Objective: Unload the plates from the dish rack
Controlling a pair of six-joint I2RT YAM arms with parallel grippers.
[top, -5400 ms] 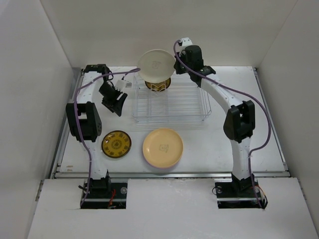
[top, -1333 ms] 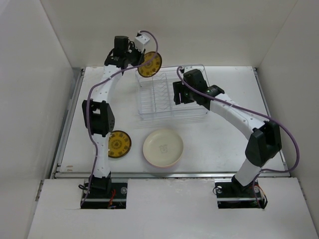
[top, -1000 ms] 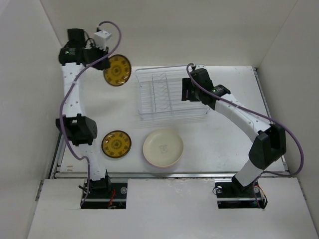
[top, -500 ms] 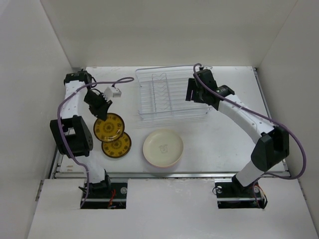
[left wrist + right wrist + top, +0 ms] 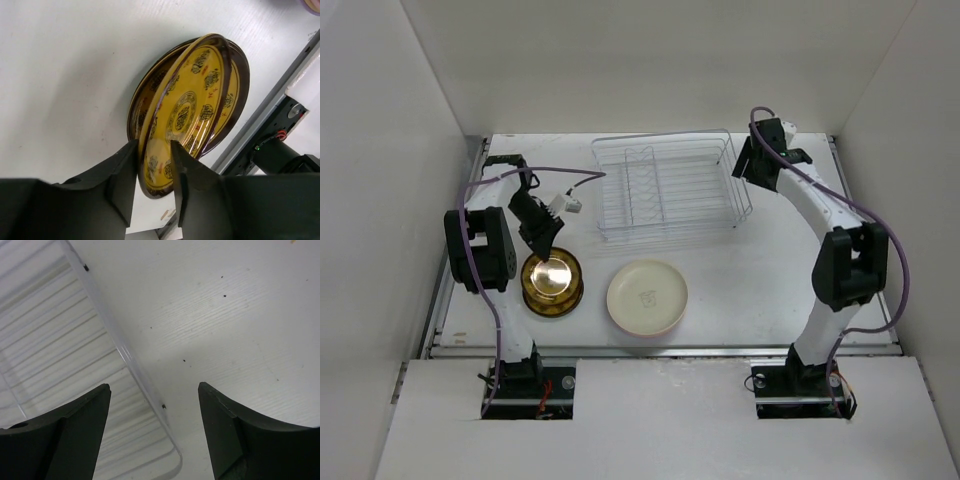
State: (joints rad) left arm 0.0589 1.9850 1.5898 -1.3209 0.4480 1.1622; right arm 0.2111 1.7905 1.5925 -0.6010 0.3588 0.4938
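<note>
A dark plate with a yellow pattern (image 5: 192, 95) leans tilted on a second one like it (image 5: 241, 70), which lies flat on the table at the front left (image 5: 552, 280). My left gripper (image 5: 154, 146) (image 5: 542, 243) stands just behind them. Its fingers are slightly parted around the tilted plate's rim and no longer squeeze it. A cream plate (image 5: 647, 296) tops a stack beside them. The wire dish rack (image 5: 665, 190) holds no plates. My right gripper (image 5: 752, 165) (image 5: 152, 387) hangs open over the rack's right edge (image 5: 115, 337), with nothing between its fingers.
White walls close in the table on the left, back and right. A metal rail (image 5: 660, 350) runs along the front edge, and it shows past the stacked dark plates in the left wrist view (image 5: 280, 75). A purple cable loops from each arm.
My left arm swung the patterned plate down from the back left onto the other dark plate and its jaws loosened. My right arm drew away from the rack toward the back right.
</note>
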